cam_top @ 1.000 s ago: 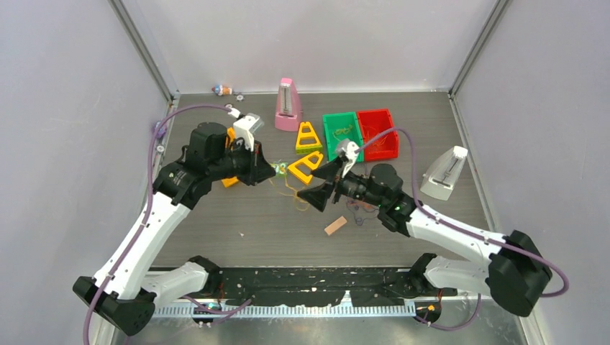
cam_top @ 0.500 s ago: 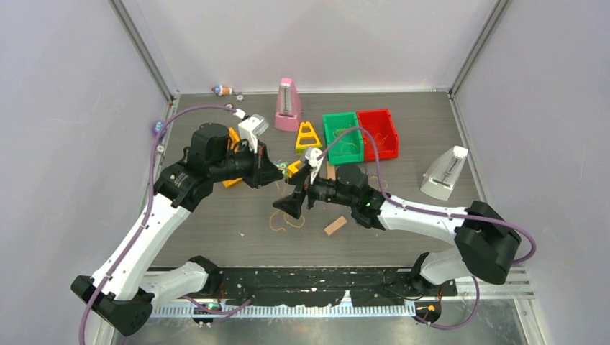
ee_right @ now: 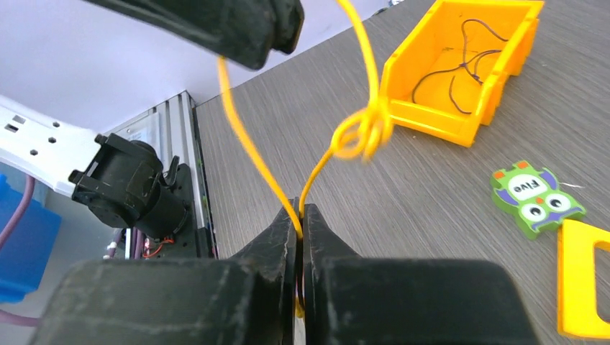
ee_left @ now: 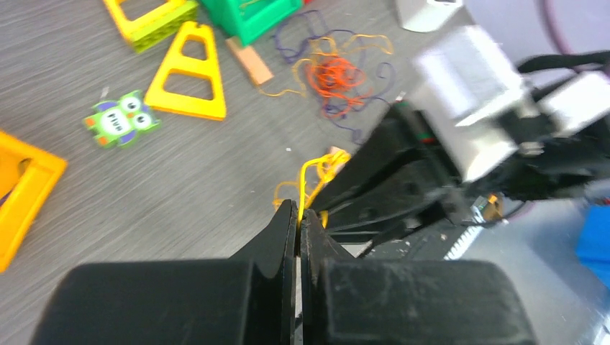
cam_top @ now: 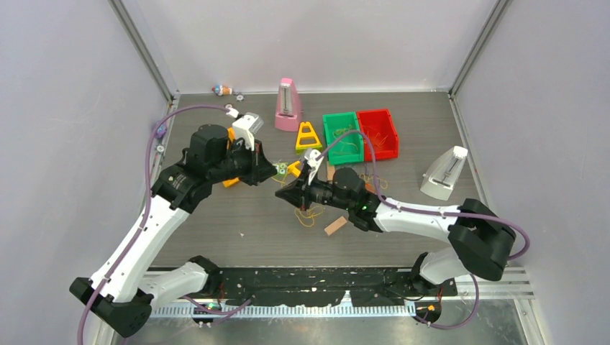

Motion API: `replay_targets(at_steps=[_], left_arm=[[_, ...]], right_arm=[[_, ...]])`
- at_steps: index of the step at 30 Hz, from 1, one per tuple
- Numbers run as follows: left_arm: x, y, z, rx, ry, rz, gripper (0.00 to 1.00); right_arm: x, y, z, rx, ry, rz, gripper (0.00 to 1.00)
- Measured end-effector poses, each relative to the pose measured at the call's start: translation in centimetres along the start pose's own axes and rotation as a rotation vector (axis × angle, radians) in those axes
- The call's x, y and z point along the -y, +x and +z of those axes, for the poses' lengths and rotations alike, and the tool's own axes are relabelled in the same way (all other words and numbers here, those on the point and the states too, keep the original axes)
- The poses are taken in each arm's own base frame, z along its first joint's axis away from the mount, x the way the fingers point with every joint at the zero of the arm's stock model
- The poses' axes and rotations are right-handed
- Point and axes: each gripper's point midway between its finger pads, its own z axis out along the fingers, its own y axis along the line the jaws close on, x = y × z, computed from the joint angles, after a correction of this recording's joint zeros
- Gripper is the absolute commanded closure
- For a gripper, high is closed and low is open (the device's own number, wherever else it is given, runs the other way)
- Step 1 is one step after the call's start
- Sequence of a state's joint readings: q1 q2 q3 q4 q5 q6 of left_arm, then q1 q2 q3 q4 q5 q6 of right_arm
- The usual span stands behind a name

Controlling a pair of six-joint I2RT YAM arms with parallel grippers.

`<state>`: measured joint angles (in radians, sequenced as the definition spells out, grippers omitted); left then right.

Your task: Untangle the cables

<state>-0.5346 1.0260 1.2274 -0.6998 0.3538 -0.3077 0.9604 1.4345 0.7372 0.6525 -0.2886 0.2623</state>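
Centrally, one yellow cable [ee_right: 244, 136] is stretched between the two grippers above the grey table [cam_top: 216, 215]. The left gripper [ee_left: 297, 215] has its fingers pressed together on one stretch of it. The right gripper [ee_right: 298, 215] is likewise clamped on the same cable, tip close to tip with the left. Just beyond the right fingertips the cable forms a small knotted loop [ee_right: 363, 133].

A loose tangle [ee_left: 334, 72] of orange-red, yellow and dark purple cords lies flat on the table, beside a small wooden block [ee_left: 249, 61] and near the green bin [ee_left: 252, 14]. More dark purple cords [ee_right: 467, 61] lie inside the orange bin [ee_right: 431, 108].

A green owl tile [ee_right: 536, 198] carries the only legible writing, a word that appears to read "Five". It lies flat between the orange bin and a yellow triangular frame [ee_right: 586, 280].

A red bin [cam_top: 379, 133] stands touching the green one. A pink metronome [cam_top: 288, 104] stands upright near the far edge, and a white metronome [cam_top: 446, 172] stands at the right side.
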Motion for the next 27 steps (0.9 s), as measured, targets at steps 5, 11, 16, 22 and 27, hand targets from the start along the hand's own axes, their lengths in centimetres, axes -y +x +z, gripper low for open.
replay_targets(at_steps=[5, 11, 16, 22, 27], left_arm=[[-3.2, 0.7, -0.1, -0.007, -0.166, -0.030, 0.52], [-5.8, 4.9, 0.4, -0.078, -0.241, -0.089, 0.00], [-6.5, 7.9, 0.0, -0.075, -0.257, -0.116, 0.00], [-5.8, 11.3, 0.5, 0.057, -0.183, -0.230, 0.00], [-7.4, 15.4, 2.5, 0.103, -0.193, -0.289, 0.01]], right_arm=[[-0.2, -1.5, -2.5, 0.050, 0.050, 0.020, 0.95], [0.8, -3.3, -5.3, 0.040, 0.146, 0.048, 0.95], [6.1, -4.2, -8.9, 0.030, 0.331, 0.122, 0.95], [11.8, -6.4, -10.9, 0.026, 0.532, 0.151, 0.95], [16.7, -9.2, -11.1, 0.046, 0.650, 0.159, 0.95]])
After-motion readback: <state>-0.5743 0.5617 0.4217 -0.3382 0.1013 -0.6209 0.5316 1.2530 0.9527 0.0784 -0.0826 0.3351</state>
